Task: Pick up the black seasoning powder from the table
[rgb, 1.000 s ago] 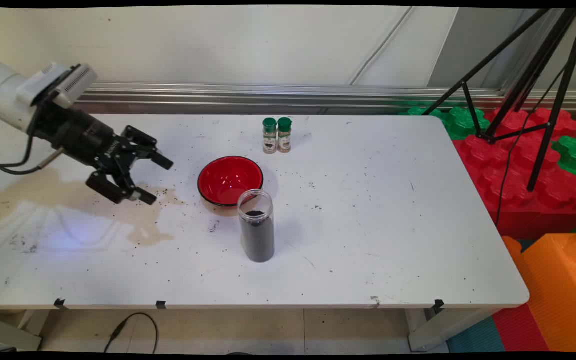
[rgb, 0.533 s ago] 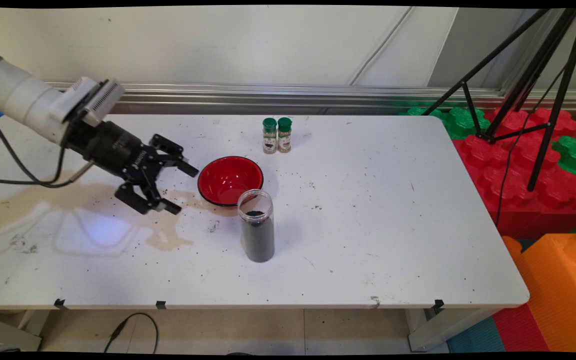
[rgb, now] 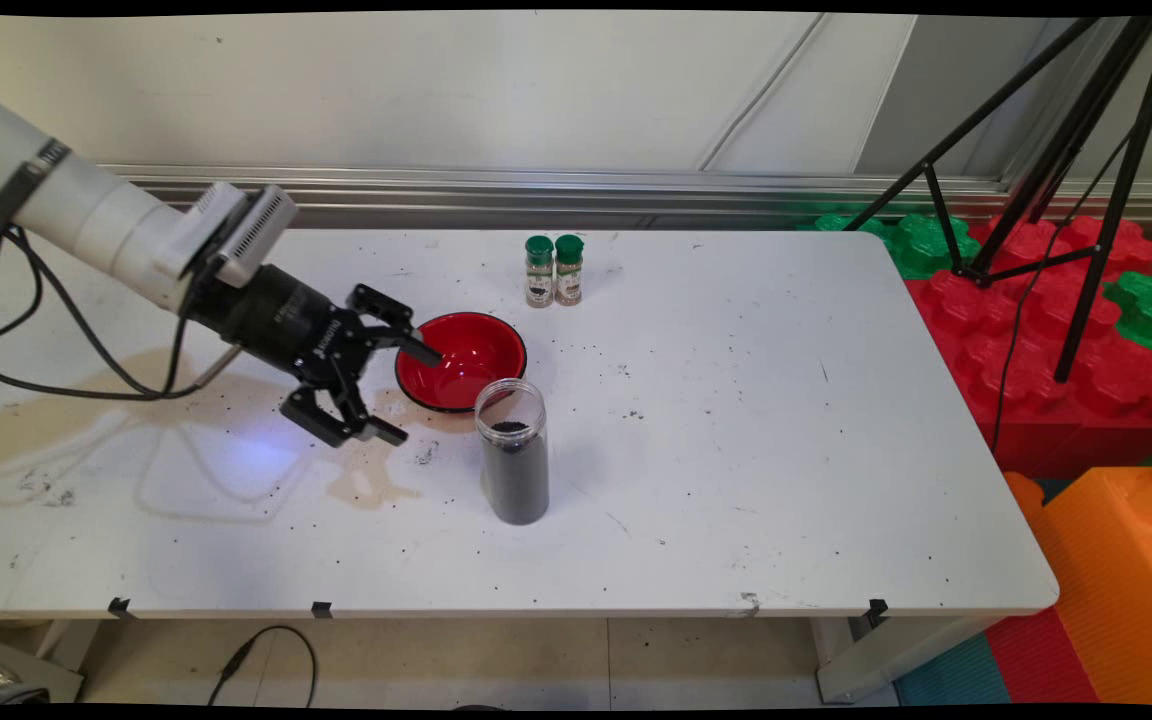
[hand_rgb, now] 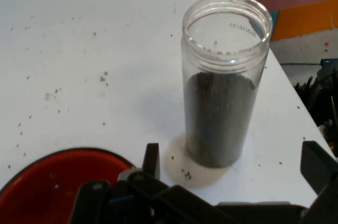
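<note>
From above, gripper (rgb: 399, 390) hangs low at table (rgb: 736, 450) left-centre, jaws spread wide, holding nothing, far finger overlapping red bowl (rgb: 471, 355) rim. Open jar (rgb: 513, 452) of dark granules stands upright just beside bowl, likely ready for grasping. Two green-capped shakers (rgb: 554, 270) stand behind, touching. Hand view: jar (hand_rgb: 224, 81) dead ahead between spread fingers (hand_rgb: 151, 160), bowl (hand_rgb: 58, 182) lower left.

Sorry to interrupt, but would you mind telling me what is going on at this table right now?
The white arm's black end effector hangs open and empty over the white table, beside the near left rim of the red bowl with a black rim. Through the last second it has travelled rightward toward the bowl. Just ahead of it stands an open clear plastic jar partly filled with dark grains, upright. Two small green-capped spice bottles stand together behind the bowl.
</note>
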